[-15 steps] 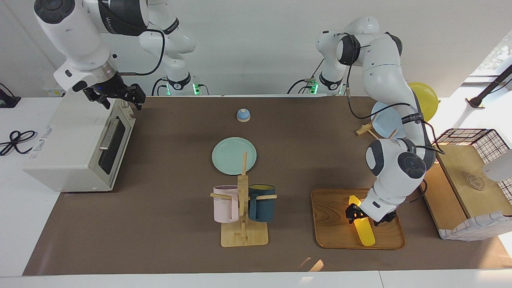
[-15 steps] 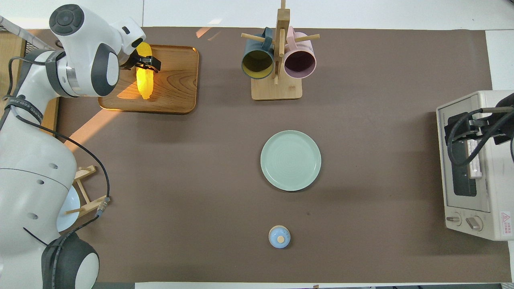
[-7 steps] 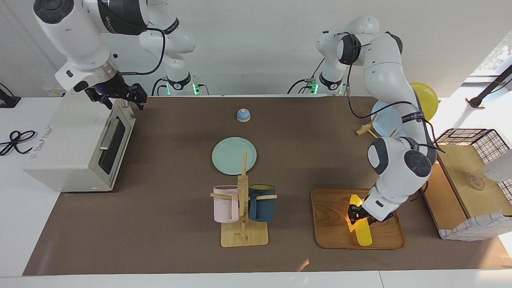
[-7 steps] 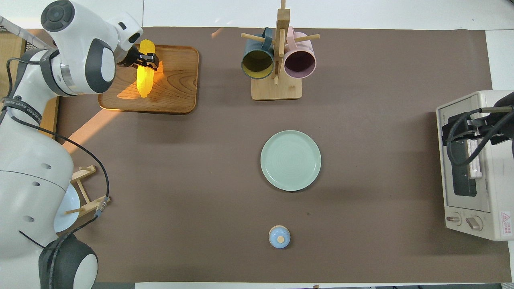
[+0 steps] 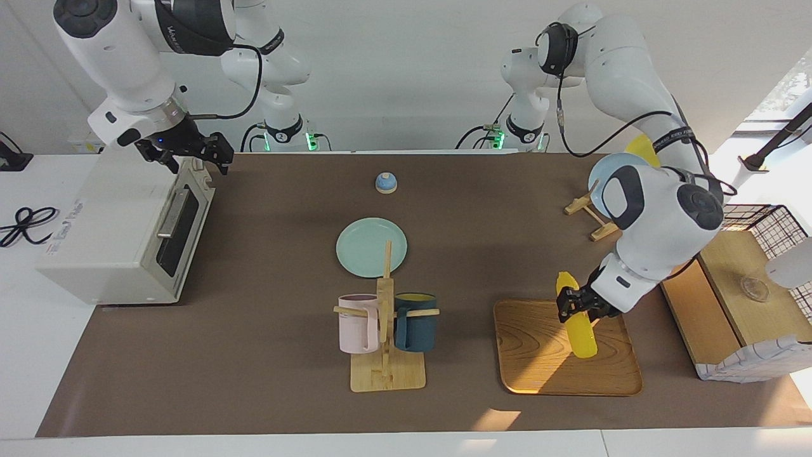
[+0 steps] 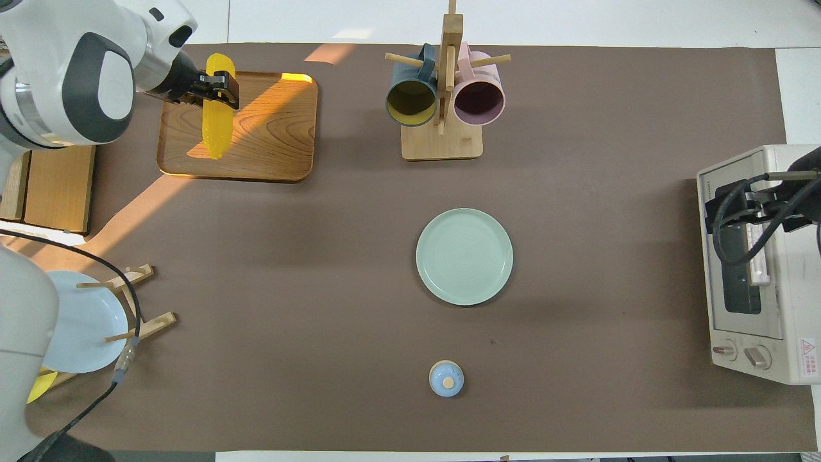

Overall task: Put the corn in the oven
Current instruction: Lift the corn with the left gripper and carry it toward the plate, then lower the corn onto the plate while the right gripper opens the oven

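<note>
The corn [image 5: 578, 325] is a yellow cob held in the air over the wooden tray [image 5: 536, 365], hanging tilted. My left gripper [image 5: 575, 303] is shut on the corn's upper part. In the overhead view the corn [image 6: 215, 125] and the left gripper [image 6: 215, 88] lie over the tray [image 6: 276, 138]. The off-white oven [image 5: 114, 235] stands at the right arm's end of the table with its dark glass door shut. My right gripper [image 5: 190, 155] is open and empty over the oven's top edge by the door. The oven also shows in the overhead view [image 6: 779, 308].
A wooden mug rack [image 5: 386, 346] holds a pink and a dark blue mug beside the tray. A green plate [image 5: 365, 247] and a small blue bell [image 5: 386, 183] lie mid-table. A plate rack [image 5: 593, 212] and a wire basket with wooden boards [image 5: 748, 222] stand at the left arm's end.
My left gripper has lifted the corn off the tray, and the left arm has risen with it. The right gripper has stayed over the oven.
</note>
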Controlling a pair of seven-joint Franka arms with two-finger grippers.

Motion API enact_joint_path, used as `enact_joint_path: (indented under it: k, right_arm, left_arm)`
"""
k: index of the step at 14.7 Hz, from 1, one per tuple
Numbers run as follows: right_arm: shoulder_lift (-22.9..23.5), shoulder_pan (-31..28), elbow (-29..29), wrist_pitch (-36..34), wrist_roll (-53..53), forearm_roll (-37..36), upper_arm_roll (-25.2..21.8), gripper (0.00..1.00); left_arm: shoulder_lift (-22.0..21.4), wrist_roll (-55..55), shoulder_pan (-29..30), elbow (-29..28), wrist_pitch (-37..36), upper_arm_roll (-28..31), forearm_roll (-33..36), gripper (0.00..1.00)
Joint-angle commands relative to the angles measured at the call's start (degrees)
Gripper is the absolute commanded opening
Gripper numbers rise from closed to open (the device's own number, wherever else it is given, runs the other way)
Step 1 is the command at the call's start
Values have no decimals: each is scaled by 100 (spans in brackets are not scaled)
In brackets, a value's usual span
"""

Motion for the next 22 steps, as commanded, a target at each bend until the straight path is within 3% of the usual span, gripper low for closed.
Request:
enact_joint_path:
  k: [1, 2, 3, 4, 9, 13, 17, 22]
  right_arm:
    - [-234, -194, -602, 392, -202, 155, -28, 95]
    - [-444, -291, -1163, 962, -368, 172, -29, 67]
    - [-699, -309, -1725, 1376, -657, 172, -37, 26]
    - [-762, -309, -1853, 1407, -860, 163, -46, 0]
    - [-816, -678, -2257, 1933, -1222, 84, -108, 0]
    - [-798, -1082, -2644, 2416, -1309, 58, -108, 0]
    - [-737, -1109, -2689, 2662, -1371, -81, -108, 0]
    - [-737, -1109, -2829, 2796, -1310, -329, -99, 0]
  left_arm:
    - [-1304, -311, -237, -1521, -25, 35, -119, 0]
    - [-1541, -417, -351, -1698, -156, 35, -128, 0]
    - [-1735, -557, -491, -1839, -331, 35, -128, 0]
    - [-1929, -741, -580, -1970, -446, 35, -128, 0]
    - [-2545, -1926, -1624, -2823, -238, 35, -137, 0]
    - [-2792, -2990, -2556, -3596, 1018, 35, -137, 0]
    - [-2406, -3607, -3268, -3650, 1722, 43, -137, 0]
    - [-1879, -3827, -3647, -3624, 2434, 43, -128, 0]
